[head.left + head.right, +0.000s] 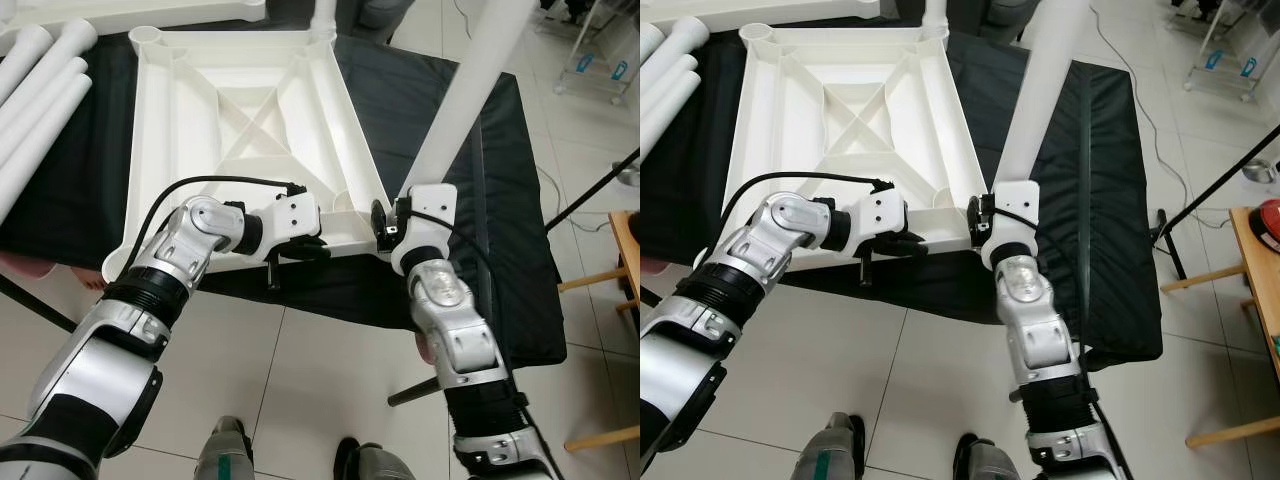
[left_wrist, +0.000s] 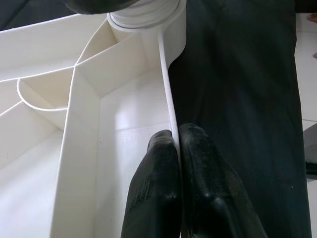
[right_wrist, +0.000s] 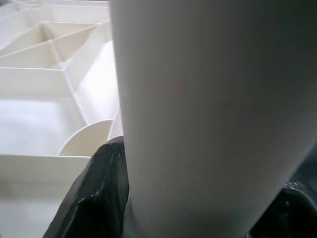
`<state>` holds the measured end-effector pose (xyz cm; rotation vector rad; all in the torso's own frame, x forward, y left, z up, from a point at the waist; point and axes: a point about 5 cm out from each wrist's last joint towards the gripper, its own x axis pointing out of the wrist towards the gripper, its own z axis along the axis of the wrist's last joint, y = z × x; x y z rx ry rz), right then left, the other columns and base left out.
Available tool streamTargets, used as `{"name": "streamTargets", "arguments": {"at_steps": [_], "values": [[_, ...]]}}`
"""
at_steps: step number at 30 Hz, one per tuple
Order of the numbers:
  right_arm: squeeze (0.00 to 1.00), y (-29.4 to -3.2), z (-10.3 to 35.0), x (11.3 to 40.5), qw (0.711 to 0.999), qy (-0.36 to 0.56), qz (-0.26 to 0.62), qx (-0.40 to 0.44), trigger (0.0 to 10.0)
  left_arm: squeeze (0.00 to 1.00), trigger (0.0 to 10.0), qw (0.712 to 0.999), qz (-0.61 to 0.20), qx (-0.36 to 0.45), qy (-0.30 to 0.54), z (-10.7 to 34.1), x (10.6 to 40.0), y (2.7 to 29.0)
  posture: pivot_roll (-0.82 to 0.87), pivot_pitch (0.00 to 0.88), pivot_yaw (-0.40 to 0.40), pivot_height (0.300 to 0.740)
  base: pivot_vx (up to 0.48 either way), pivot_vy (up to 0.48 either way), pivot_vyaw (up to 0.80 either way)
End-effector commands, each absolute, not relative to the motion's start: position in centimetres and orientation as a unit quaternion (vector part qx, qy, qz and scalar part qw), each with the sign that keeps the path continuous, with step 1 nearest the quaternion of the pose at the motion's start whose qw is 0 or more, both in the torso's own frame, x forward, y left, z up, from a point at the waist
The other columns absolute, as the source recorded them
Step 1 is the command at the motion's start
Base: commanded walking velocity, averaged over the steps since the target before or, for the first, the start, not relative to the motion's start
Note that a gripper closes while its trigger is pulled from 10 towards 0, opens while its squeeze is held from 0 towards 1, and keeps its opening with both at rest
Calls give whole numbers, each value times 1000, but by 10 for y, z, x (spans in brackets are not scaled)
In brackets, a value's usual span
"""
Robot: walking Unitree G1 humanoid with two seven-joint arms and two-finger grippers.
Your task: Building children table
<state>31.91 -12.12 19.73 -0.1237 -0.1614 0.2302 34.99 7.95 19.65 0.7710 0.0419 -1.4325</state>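
A white plastic tabletop point(image 1: 250, 110) lies upside down on a black cloth point(image 1: 500, 250), its ribbed underside facing up. My left gripper point(image 2: 177, 136) is shut on the thin wall of the near rim point(image 2: 167, 89); in the left eye view the left gripper point(image 1: 300, 250) sits at the near edge, about mid-picture. My right gripper point(image 1: 392, 215) is shut on a white table leg point(image 1: 470, 90) at the near right corner. The leg rises tilted away to the right. In the right wrist view the leg point(image 3: 198, 114) sits between black fingers point(image 3: 99, 198).
Several loose white legs point(image 1: 40, 90) lie at the far left on the cloth. Another leg point(image 1: 322, 15) stands at the far right corner of the tabletop. A black stand pole point(image 1: 600, 190) and wooden furniture point(image 1: 625, 260) are on the right, over tiled floor.
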Motion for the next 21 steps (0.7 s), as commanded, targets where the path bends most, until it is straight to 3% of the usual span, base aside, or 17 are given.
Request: {"name": "streamTargets", "arguments": {"at_steps": [1, 3, 7, 9, 12, 16, 21], "values": [[0, -114, 211, 316, 975, -107, 186, -51, 10000, 0, 0, 619, -706, 341, -42, 203, 332, 61, 175, 211, -59, 740, 0, 0, 0], [0, -114, 215, 315, 971, -111, 207, -52, 10000, 0, 0, 617, -707, 342, -41, 203, 331, 63, 175, 211, -59, 740, 0, 0, 0], [0, -132, 235, 300, 890, -111, 409, -167, 10000, 0, 0, 574, -731, 369, -22, 198, 313, 89, 179, 210, -63, 740, 0, 0, 0], [0, -132, 235, 300, 890, -111, 409, -167, 10000, 0, 0, 574, -731, 369, -22, 198, 313, 89, 179, 210, -63, 740, 0, 0, 0], [0, -144, 228, 296, 848, -63, 484, -207, 10000, 0, 0, 548, -742, 386, -8, 196, 301, 106, 183, 209, -66, 740, 0, 0, 0], [0, -150, 221, 295, 827, -28, 518, -216, 10000, 0, 0, 535, -748, 393, 0, 195, 292, 116, 188, 209, -68, 740, 0, 0, 0], [0, -146, 217, 296, 822, -17, 532, -202, 10000, 0, 0, 536, -748, 392, -1, 196, 289, 118, 193, 207, -71, 740, 0, 0, 0]]}}
